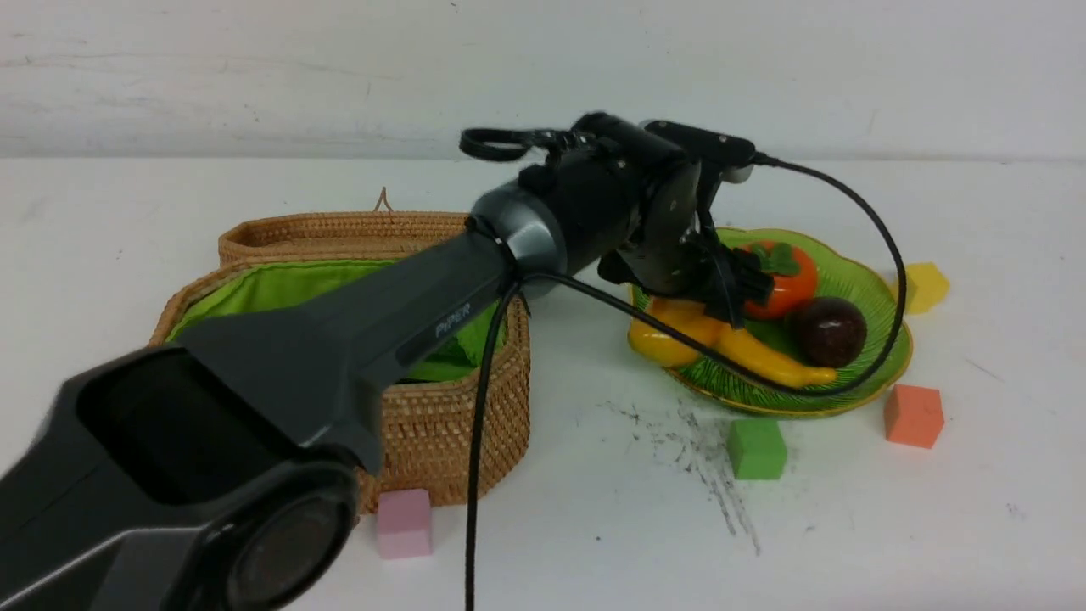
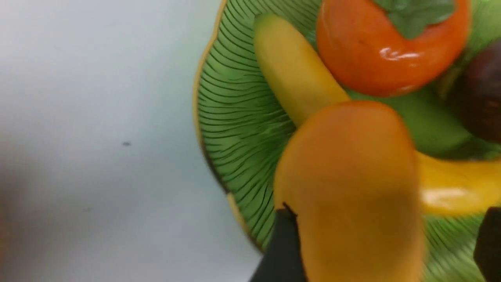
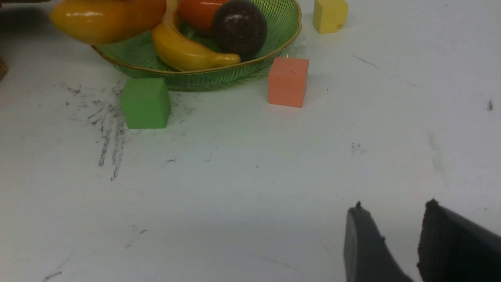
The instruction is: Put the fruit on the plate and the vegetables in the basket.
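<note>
Front view has the left arm (image 1: 339, 339) reaching diagonally across the open basket (image 1: 441, 424) toward the plate (image 1: 857, 271), with the left gripper (image 1: 734, 297) low over the plate's near-left part. The basket's green lining shows, but the arm hides most of its inside, so I cannot tell what it holds. On the plate lie the persimmon (image 1: 785, 276), the mangosteen (image 1: 830, 331), the banana (image 1: 776, 361) and, at the left edge under the gripper, the mango (image 1: 666, 335). Around them on the scuffed white table (image 1: 976, 509) sit a pink cube (image 1: 403, 522) beside the basket, a green cube (image 1: 755, 448) and an orange cube (image 1: 913, 416) just in front of the plate, and a yellow cube (image 1: 925, 287) behind it. Left wrist view looks down on the mango (image 2: 352, 188), blurred and filling the space between the two dark fingertips (image 2: 283, 243); the jaws stand wide on either side of it, and whether they touch it cannot be told. It lies across the banana (image 2: 293, 78), with the persimmon (image 2: 391, 51) and the mangosteen (image 2: 479, 102) beyond, all over the ribbed plate (image 2: 235, 117). Right wrist view shows the right gripper (image 3: 391, 235) low over bare table, well apart from the plate (image 3: 203, 76), its jaws partly apart with nothing between them; the mango (image 3: 105, 17), banana (image 3: 184, 51) and mangosteen (image 3: 239, 27) are visible on the dish, with the green cube (image 3: 145, 102), orange cube (image 3: 287, 81) and yellow cube (image 3: 330, 15) nearby.
</note>
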Robot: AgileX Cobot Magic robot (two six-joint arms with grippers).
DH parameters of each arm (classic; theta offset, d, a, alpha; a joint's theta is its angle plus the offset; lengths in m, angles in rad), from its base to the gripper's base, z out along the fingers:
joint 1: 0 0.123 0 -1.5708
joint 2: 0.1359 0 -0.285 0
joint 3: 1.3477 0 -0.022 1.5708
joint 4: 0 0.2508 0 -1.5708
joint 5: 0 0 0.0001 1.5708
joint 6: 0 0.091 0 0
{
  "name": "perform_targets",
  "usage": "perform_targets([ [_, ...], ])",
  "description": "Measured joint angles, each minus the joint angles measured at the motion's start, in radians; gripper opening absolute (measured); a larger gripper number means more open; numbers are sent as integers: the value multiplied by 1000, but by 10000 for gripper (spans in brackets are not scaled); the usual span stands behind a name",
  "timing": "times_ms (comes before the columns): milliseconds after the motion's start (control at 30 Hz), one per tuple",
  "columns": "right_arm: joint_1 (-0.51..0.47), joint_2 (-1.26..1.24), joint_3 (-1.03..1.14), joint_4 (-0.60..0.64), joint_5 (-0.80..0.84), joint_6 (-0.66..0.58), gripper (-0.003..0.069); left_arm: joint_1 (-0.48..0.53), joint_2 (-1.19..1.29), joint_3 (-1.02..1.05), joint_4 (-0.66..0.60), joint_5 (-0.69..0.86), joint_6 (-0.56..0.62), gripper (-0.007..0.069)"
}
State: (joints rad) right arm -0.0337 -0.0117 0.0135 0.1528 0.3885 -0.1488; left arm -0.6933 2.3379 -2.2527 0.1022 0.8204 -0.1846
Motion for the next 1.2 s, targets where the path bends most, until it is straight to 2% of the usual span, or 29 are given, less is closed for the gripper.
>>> perform_targets([
  [167,0,0,0,0,0,0,238,0,-154,0,19,139,77,468],
  [333,0,0,0,0,0,0,238,0,-382,-5,115,356,97,232],
  [433,0,0,0,-1,0,0,238,0,-490,-4,199,425,63,73],
  [500,0,0,0,-1,0,0,238,0,-569,12,250,427,23,-8],
  [700,0,0,0,0,0,0,238,1,-839,183,251,427,-52,-13],
  [867,0,0,0,-1,0,0,238,1,-1150,489,199,427,-113,-13],
  [967,0,0,0,-1,0,0,238,1,-1464,810,187,427,-255,-13],
  [1000,0,0,0,-1,0,0,238,1,-1464,827,187,427,-264,-13],
  [1067,0,0,0,-1,0,0,238,1,-1698,1028,183,426,-363,-13],
  [1200,0,0,0,-1,0,0,238,1,-1984,1254,174,391,-505,-13],
])
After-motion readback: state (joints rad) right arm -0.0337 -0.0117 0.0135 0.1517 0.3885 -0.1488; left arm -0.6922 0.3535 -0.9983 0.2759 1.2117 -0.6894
